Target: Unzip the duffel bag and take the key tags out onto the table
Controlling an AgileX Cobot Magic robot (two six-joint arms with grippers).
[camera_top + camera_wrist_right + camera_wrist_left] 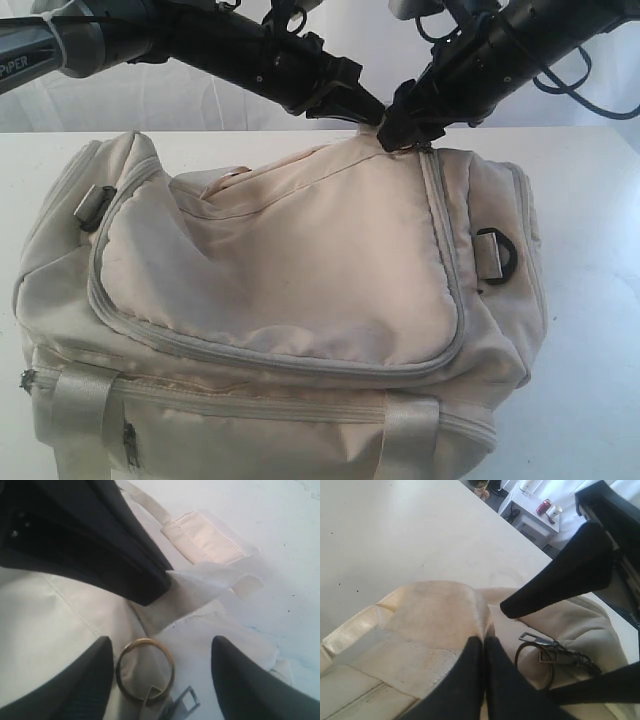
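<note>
While the duffel bag (300, 300) lies zipped on the white surface (590, 380), with no key tags in sight, the metal ring (145, 641) of its zipper pull lies between the right arm's jaws, which stand wide and hold nothing. The left arm's jaws, just beside, are closed on a pinch of the bag's fabric, and the zipper (452, 270) runs from the ring down the bag's right end. The only readable writing is "PIPER" on the left arm (60, 45).
</note>
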